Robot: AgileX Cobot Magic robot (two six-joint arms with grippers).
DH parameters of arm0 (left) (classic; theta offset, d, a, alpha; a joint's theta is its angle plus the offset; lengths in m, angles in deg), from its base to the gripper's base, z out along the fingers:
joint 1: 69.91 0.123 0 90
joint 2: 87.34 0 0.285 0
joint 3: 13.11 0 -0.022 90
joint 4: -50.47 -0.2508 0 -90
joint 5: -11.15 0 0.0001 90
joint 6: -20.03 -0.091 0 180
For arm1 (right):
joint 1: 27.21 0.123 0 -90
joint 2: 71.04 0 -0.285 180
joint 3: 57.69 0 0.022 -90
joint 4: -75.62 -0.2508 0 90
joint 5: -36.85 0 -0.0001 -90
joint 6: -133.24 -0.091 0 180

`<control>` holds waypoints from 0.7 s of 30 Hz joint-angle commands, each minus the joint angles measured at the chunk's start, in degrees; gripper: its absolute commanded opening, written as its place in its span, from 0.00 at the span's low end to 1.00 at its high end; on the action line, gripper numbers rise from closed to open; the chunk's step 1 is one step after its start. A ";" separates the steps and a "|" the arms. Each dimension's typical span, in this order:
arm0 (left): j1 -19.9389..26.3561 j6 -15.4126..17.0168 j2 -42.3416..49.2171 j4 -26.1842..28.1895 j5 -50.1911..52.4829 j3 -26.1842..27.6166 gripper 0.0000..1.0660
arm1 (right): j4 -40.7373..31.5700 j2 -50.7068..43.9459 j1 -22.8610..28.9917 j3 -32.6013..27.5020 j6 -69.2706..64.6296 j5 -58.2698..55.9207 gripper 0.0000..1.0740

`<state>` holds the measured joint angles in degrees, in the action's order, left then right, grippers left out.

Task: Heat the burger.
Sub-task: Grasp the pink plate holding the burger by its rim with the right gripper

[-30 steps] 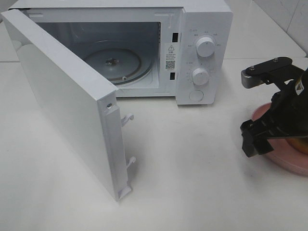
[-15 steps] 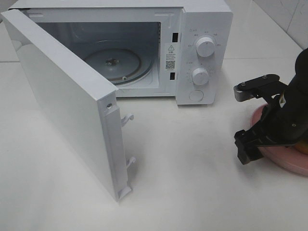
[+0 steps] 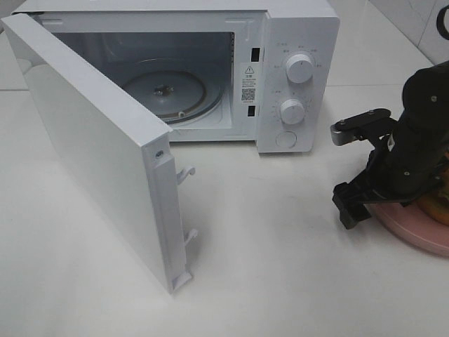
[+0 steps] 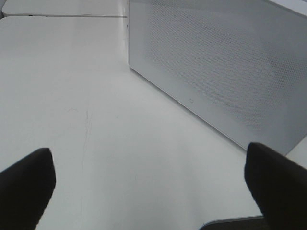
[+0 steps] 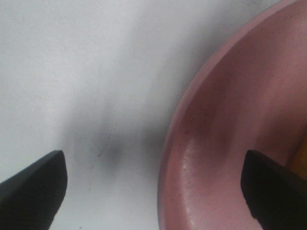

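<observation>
The high camera looks down and forward over the white table (image 3: 280, 281), with the open microwave (image 3: 295, 70) at 12 o'clock and the pink plate (image 3: 421, 235) at 3 o'clock. The left wrist camera sits well above the tabletop and faces the microwave's door (image 4: 216, 72), which the high view has at 9 o'clock. The right wrist camera looks straight down, very close, at the plate's rim and the table beside it.

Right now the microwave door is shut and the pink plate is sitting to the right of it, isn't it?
No: the microwave door is wide open, not shut, as the exterior high view shows. The pink plate does sit to its right.
</observation>
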<state>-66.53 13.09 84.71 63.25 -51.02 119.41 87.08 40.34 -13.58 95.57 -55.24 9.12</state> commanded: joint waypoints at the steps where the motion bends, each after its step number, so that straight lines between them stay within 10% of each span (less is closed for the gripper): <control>1: -0.17 0.34 0.06 0.23 0.80 -0.17 0.94 | 0.69 1.72 -0.69 1.26 0.06 0.00 0.85; 11: -0.17 0.34 0.06 0.23 0.80 -0.17 0.94 | 0.86 4.70 -0.69 1.32 0.06 0.34 0.77; 21: -0.17 0.34 0.06 0.23 0.80 -0.17 0.94 | 0.86 4.70 -0.69 1.32 0.06 -0.23 0.22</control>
<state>-66.53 13.09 84.71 63.25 -51.02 119.41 88.91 44.24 -14.15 96.94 -55.24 9.41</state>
